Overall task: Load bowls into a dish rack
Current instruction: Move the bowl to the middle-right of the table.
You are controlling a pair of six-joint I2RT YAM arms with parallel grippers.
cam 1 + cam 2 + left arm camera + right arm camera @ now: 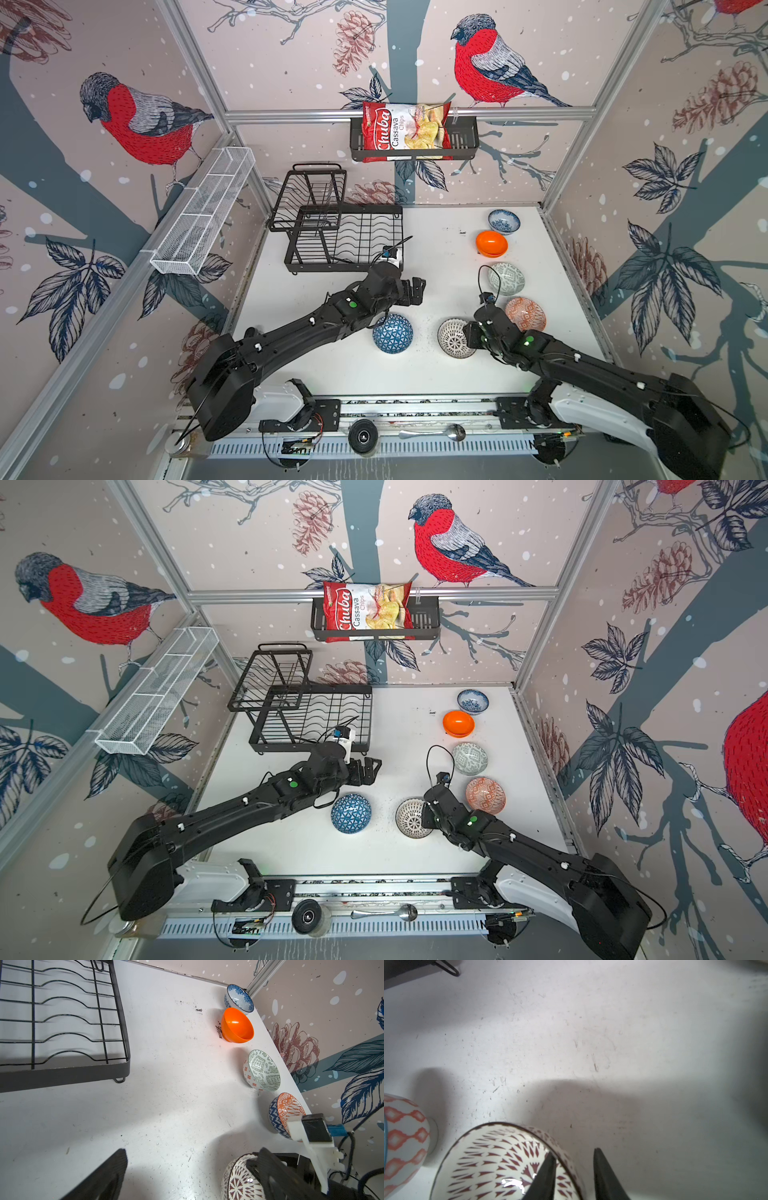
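dish rack [345,241] [311,717]: black wire, 2 tiers, at the far left corner of the desk [436,374]. The left wrist view shows only its wavy-wire base [62,1080].
bowls: all 6 stand on the desk, apart from the dish rack.
row of 4, along the right wall, far to near: blue-flower bowl [503,221], orange bowl [491,244], grey-green bowl [506,279], red-orange bowl [525,314].
left wrist view adds: the outer walls, hidden in both top views. There are orange diamonds on the grey-green bowl [262,1070] and blue zigzag on the red-orange bowl [286,1111].
blue triangle bowl [392,333] [351,813]: near front, just beside the left forearm; seen in both top views and partly in the right wrist view.
lattice bowl [453,338] [492,1163]: near front, partly covered by the right arm in both top views.
right gripper [574,1153]: the right wrist view shows 1 finger inside the lattice bowl's rim and 1 outside, set narrow. A firm pinch cannot be told.
left gripper [417,291]: spread wide, holding nothing, between the dish rack and the blue triangle bowl.
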